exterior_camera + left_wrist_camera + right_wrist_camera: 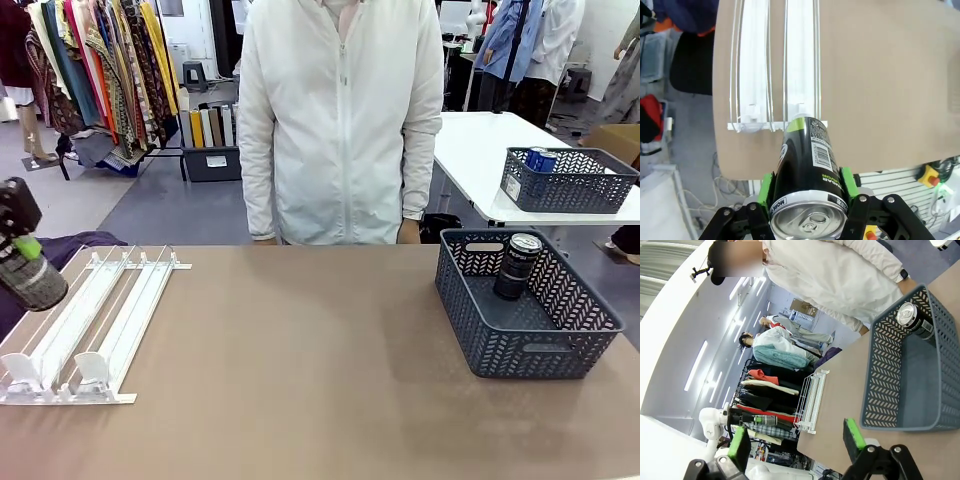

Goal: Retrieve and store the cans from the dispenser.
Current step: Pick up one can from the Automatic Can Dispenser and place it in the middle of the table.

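Black with green marks and a silver top, a slim can (807, 185) is clamped between the green pads (767, 189) of the left gripper (808, 192), held above the near end of the white dispenser (88, 320) at the table's left. A second dark can (517, 266) is seen upright in the grey basket (530, 345) at right. The right gripper (796, 440) is held with jaws wide apart, nothing between them.
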`<state>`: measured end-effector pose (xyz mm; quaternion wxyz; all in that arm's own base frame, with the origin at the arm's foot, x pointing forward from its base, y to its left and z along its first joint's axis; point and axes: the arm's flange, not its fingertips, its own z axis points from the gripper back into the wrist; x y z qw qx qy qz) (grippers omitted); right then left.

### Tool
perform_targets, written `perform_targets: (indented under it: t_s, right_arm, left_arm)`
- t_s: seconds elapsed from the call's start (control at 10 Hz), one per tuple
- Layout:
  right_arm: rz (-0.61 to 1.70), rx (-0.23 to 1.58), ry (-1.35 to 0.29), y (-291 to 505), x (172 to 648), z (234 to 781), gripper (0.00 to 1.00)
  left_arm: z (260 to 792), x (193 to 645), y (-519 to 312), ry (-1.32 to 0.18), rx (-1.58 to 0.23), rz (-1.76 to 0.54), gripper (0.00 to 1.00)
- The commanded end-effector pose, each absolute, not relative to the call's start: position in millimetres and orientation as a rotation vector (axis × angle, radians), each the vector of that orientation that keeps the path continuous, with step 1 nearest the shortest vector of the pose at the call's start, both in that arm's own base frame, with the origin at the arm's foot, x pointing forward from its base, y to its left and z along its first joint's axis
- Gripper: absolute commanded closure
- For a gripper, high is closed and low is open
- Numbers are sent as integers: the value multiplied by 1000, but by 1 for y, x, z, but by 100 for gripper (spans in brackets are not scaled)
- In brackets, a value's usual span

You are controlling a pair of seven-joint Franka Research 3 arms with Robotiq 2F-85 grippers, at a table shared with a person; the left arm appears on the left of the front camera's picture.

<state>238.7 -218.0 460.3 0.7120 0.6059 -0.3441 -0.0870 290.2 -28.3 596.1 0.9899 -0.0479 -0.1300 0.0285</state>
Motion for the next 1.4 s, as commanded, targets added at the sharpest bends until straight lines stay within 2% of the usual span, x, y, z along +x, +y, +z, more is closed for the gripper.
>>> perform_targets:
  t_s: [0.0, 0.1, 0.5, 0.6, 0.9, 1.2, 1.3]
  right_arm:
    - [-185, 1357, -795, -217, 242, 464, 0]
    - [-185, 1357, -795, -217, 242, 464, 0]
    - [-185, 1357, -795, -217, 242, 464, 0]
    - [-185, 1357, -795, -217, 242, 464, 0]
    - [-185, 1357, -795, -217, 242, 464, 0]
    - [-185, 1357, -795, -217, 242, 464, 0]
    - [-185, 1357, -795, -217, 242, 464, 0]
  left_arm:
    - [579, 295, -10, -240, -205, 68, 100]
    - [596, 290, -28, -261, -96, 57, 100]
    - [589, 290, -27, -246, -112, 58, 100]
    - [591, 303, -49, -287, -114, 14, 100]
    - [593, 380, -206, -352, -103, -210, 100]
    - [520, 441, -392, -264, -15, -457, 100]
    - [492, 451, -429, -245, 3, -517, 100]
